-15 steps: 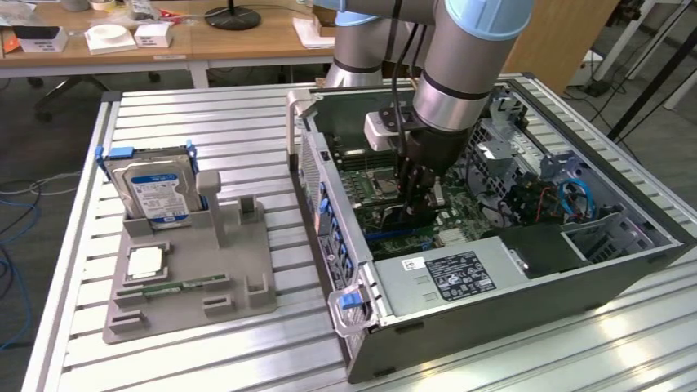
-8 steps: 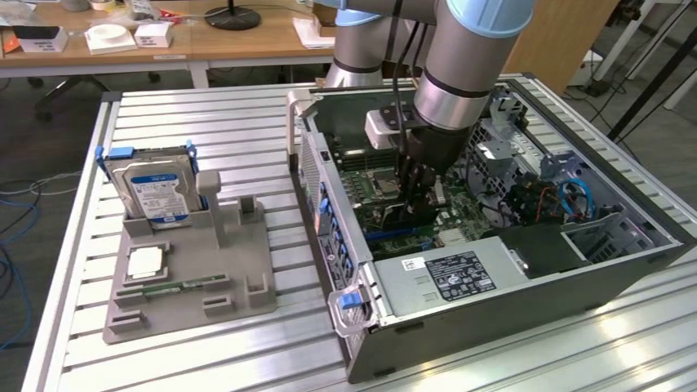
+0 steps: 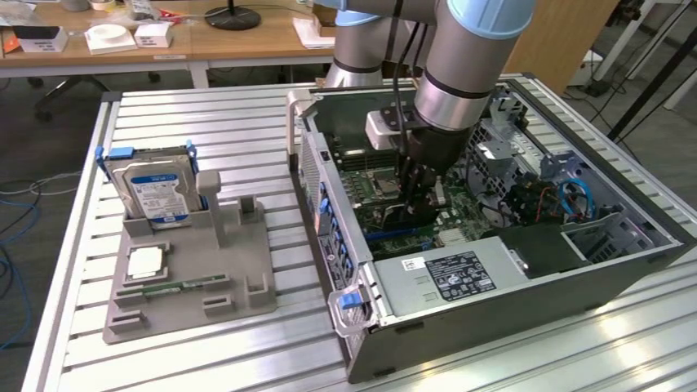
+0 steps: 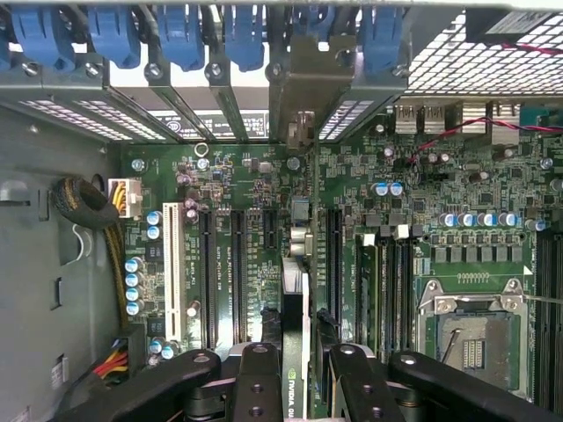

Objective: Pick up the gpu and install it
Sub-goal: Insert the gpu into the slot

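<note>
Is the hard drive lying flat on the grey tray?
No. The hard drive stands upright in a holder at the far end of the grey tray.

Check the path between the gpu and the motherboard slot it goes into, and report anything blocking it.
Nothing visible blocks it. The gripper is shut on the thin dark gpu card, held edge-on directly over the green motherboard inside the open grey computer case. Its silvery metal bracket already sits at the rear slot openings, among the blue retention clips.

Ribbed worktop [image 3: 163,106] of shiny bare metal; matt grey plastic holder [image 3: 185,278]; computer case [image 3: 544,294] of dull grey sheet metal; hand [image 4: 295,387] with matt black fingers [image 4: 255,387]; gpu [image 4: 295,352] edge dark and glossy
</note>
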`<state>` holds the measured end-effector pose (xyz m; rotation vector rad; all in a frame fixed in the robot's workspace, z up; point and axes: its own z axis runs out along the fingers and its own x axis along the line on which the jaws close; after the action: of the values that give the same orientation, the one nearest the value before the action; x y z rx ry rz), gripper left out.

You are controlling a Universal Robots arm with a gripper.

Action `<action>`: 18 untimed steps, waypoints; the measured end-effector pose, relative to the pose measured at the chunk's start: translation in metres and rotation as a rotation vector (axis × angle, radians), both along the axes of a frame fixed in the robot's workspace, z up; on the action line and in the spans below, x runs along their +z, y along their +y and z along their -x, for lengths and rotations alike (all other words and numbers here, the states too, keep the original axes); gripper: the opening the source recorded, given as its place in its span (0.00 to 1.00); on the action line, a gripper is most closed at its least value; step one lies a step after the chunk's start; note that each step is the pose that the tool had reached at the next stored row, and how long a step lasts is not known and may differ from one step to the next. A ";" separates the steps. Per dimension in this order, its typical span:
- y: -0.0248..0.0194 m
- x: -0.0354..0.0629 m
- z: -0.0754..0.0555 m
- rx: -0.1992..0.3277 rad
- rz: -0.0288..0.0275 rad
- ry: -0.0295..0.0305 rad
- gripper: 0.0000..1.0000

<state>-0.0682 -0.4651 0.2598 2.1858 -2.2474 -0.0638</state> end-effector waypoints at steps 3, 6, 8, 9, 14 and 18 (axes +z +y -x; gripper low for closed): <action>0.0000 -0.0033 0.000 0.000 -0.0004 -0.0006 0.26; 0.0000 -0.0058 0.001 0.000 0.0003 -0.0010 0.26; 0.0001 -0.0064 0.003 0.000 -0.0005 -0.0017 0.26; 0.0001 -0.0064 0.004 0.000 -0.0006 -0.0013 0.26; 0.0002 -0.0027 0.004 0.000 -0.0008 0.0073 0.26; 0.0006 -0.0031 0.004 0.000 -0.0007 0.0074 0.26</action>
<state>-0.0721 -0.4645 0.2567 2.1824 -2.2438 -0.0725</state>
